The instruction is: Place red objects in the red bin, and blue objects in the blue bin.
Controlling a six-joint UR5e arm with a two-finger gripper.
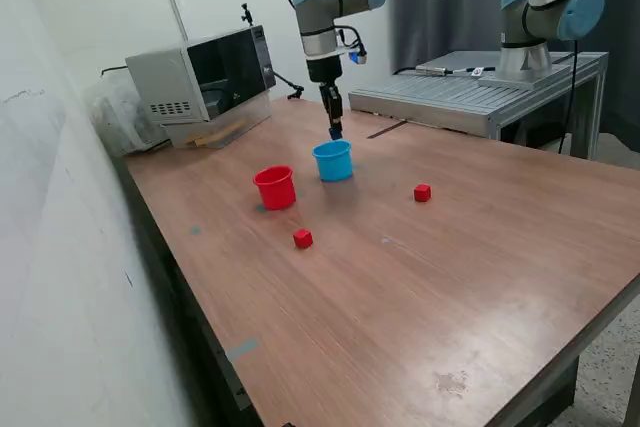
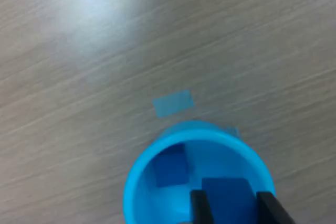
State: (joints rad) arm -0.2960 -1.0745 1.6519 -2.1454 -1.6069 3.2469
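Gripper (image 2: pixel 233 203) clasping blue cube (image 2: pixel 228 195)

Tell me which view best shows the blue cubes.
The wrist view. It looks down into the blue bin, showing one blue cube on its floor and another between the jaws. In the exterior view the bin wall hides the one on the floor.

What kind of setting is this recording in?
Likely a robotics lab: a wooden table with a second arm on a metal bench, and a microwave against the wall.
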